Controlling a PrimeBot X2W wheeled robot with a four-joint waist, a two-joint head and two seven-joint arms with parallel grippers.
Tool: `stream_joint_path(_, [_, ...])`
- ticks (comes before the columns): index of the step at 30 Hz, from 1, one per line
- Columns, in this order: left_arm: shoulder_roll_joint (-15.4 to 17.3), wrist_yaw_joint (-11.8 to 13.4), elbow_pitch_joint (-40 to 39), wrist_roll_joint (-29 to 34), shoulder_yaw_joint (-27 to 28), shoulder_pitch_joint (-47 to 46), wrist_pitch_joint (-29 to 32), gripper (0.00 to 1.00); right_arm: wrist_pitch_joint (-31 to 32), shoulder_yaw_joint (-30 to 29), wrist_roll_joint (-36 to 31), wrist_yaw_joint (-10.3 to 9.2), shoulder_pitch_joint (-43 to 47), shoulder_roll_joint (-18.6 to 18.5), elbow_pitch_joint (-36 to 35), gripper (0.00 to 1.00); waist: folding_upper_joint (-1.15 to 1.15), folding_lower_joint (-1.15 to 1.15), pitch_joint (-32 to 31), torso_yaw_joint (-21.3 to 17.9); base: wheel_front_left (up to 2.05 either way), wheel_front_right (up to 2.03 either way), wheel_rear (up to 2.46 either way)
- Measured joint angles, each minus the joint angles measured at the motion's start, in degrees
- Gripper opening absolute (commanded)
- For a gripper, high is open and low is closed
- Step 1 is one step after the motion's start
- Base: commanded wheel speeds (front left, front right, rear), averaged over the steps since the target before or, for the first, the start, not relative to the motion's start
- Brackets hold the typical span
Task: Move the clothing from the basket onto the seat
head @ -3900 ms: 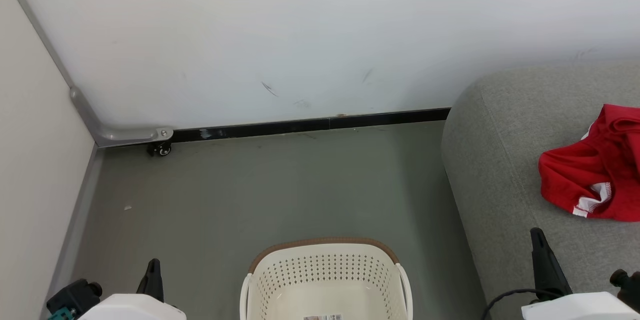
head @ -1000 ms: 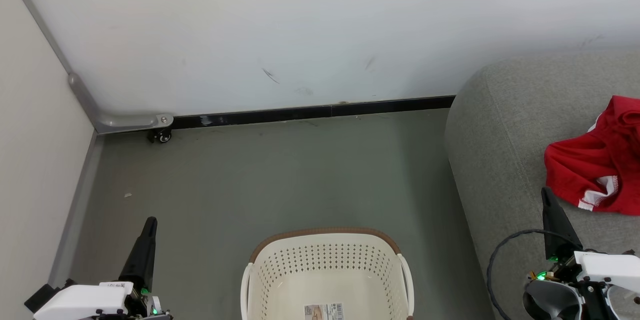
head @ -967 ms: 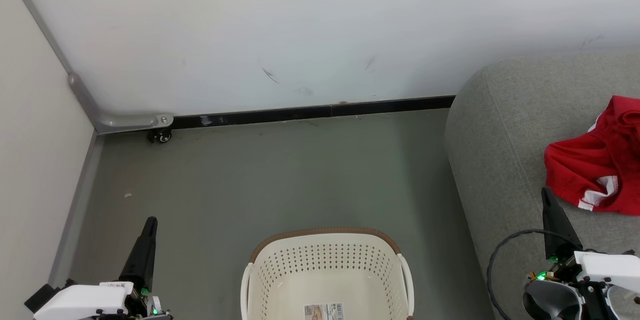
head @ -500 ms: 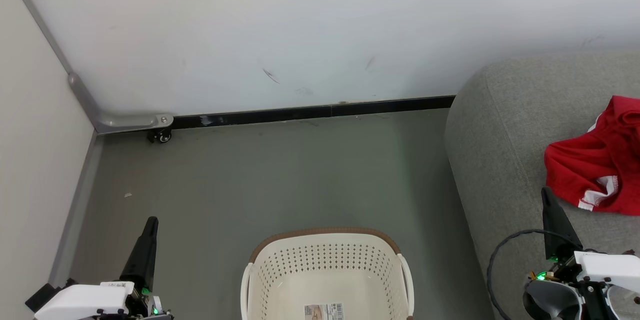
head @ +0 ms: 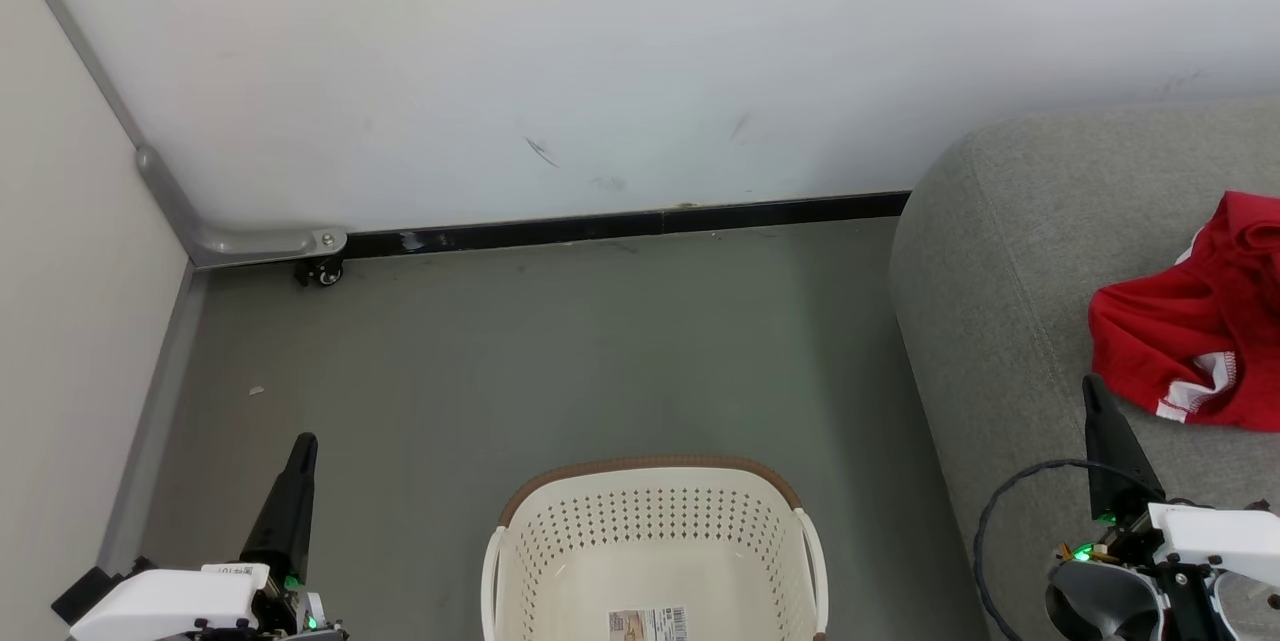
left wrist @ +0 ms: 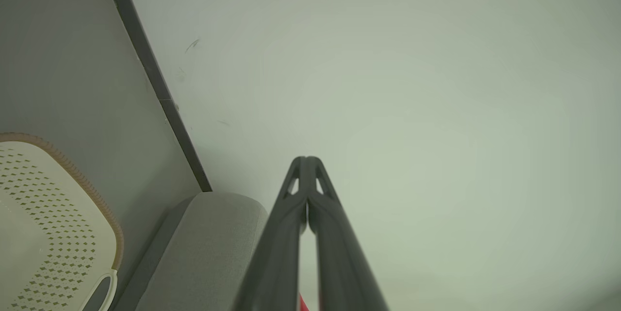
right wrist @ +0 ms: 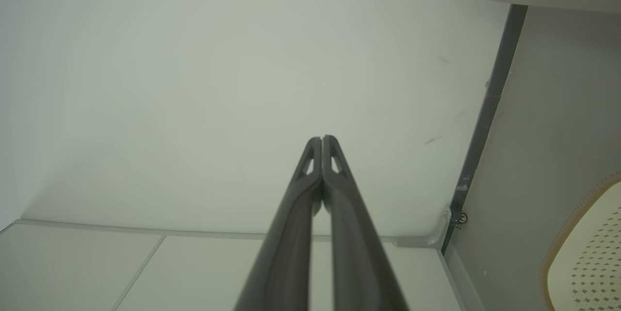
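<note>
In the head view the basket (head: 650,521) sat on the grey floor (head: 550,351), its brown rim curving toward the wall and its bare base showing a paper label (head: 648,624). Beyond the basket the floor ran open to the black skirting (head: 620,226). Right of the basket, past a narrow strip of floor, rose the rounded edge of the seat (head: 1000,321). The clothing (head: 1190,341) lay on it in a red heap, well right of the basket and cut by the picture's edge. The left gripper (head: 303,443) stood left of the basket over open floor. The right gripper (head: 1090,383) stood right of it, near the heap's white hem but apart.

In the left wrist view the left gripper (left wrist: 306,159) had its fingers pressed together, pinching nothing. The basket's (left wrist: 48,214) perforated corner lay just beside the seat's (left wrist: 208,243) rounded end.

In the right wrist view the right gripper (right wrist: 321,139) was likewise pressed together. Across the floor from the basket's (right wrist: 587,253) rim, a small caster (right wrist: 458,218) sat in the corner.
</note>
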Motion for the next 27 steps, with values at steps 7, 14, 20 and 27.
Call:
stream_joint_path(7, [0.0,0.01,-0.08,0.0,-0.02,0.0,-0.01,0.0,0.0,0.01,0.0,0.0,0.0,0.0,0.0,0.0,0.0,0.0,0.0,0.0,0.0,0.0,0.0])
stream_joint_path(14, [0.0,0.0,-0.11,0.0,-0.08,0.0,-0.07,0.0,0.0,0.01,0.0,0.0,0.0,0.0,0.0,0.0,0.0,0.0,0.0,0.0,0.0,0.0,0.0])
stream_joint_path(20, [0.0,0.0,-0.12,0.0,-0.1,0.0,-0.07,0.0,0.0,0.01,0.0,0.0,0.0,0.0,0.0,0.0,0.0,0.0,0.0,0.0,0.0,0.0,0.0])
stream_joint_path(27, [0.0,0.01,-0.13,0.0,-0.12,0.0,-0.07,0.0,0.0,0.01,0.0,0.0,0.0,0.0,0.0,0.0,0.0,0.0,0.0,0.0,0.0,0.0,0.0])
